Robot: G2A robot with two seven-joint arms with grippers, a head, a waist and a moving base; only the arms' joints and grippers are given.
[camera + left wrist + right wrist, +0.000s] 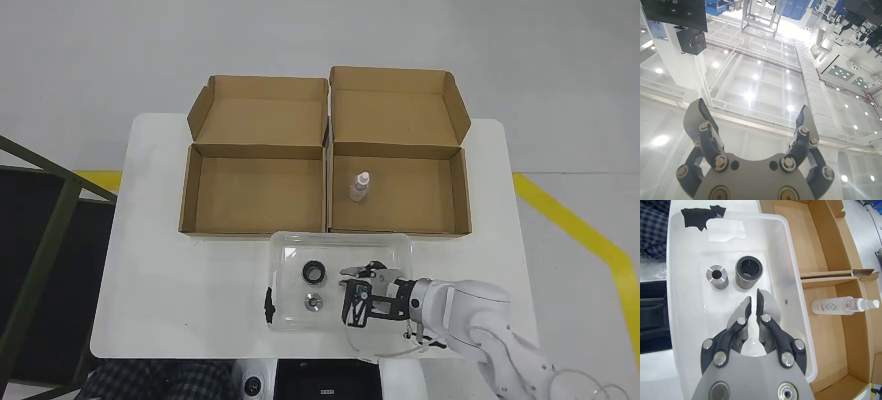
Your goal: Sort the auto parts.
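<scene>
Surface (150, 260) bears two boxes (257, 195) and a bin (791, 266). Right box (420, 195) holds a bottle (359, 186); bearing (749, 274) and sleeve (717, 276) stand unsorted in the bin, so most work likely remains. Right claw (754, 295) hangs near them, nearly closed, empty; left claw (752, 104) spread wide, empty.

The right end effector (753, 294) hides part of the bin's (780, 247) floor.

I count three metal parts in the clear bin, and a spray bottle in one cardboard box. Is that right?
Not quite. The right wrist view shows two metal parts in the bin, not three: a steel sleeve and a larger bearing. The bottle does lie in one box.
</scene>
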